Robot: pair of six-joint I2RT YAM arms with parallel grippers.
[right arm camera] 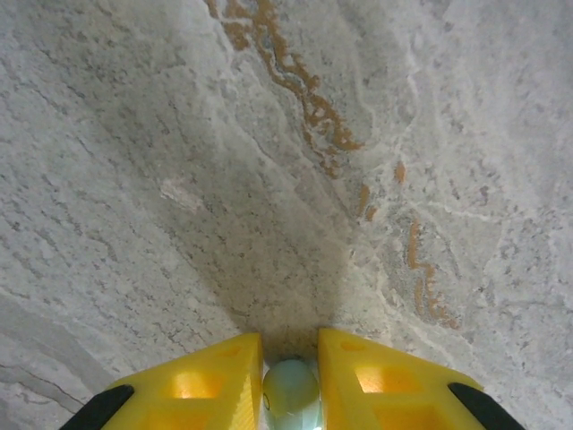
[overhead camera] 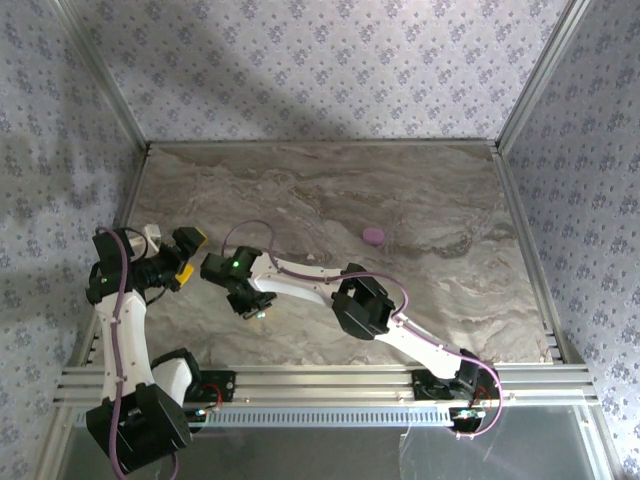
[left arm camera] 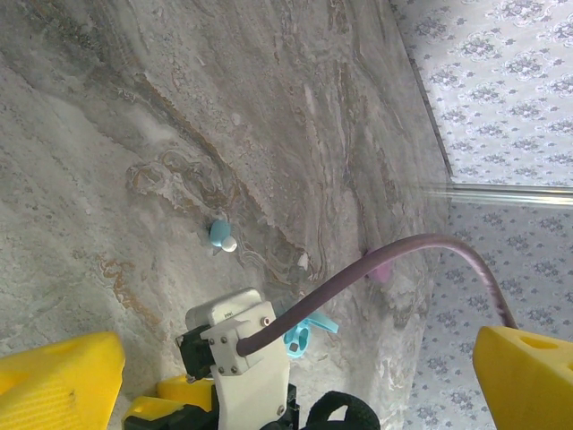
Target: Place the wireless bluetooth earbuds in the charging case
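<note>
Right pincer point(right arm camera: 291, 358) tight on a light blue earbud point(right arm camera: 291, 391) over the marble table point(right arm camera: 269, 161); left pincer point(overhead camera: 188, 257) wide open.

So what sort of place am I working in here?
It looks like a purpose-built robot test booth, not a real room. A marble-patterned tabletop is boxed in by floral wallpapered panels on an aluminium frame, with slotted aluminium rail along the near edge.

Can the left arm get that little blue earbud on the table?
Probably not easily: the left fingers are open, but the right arm is already at the earbud.
</note>
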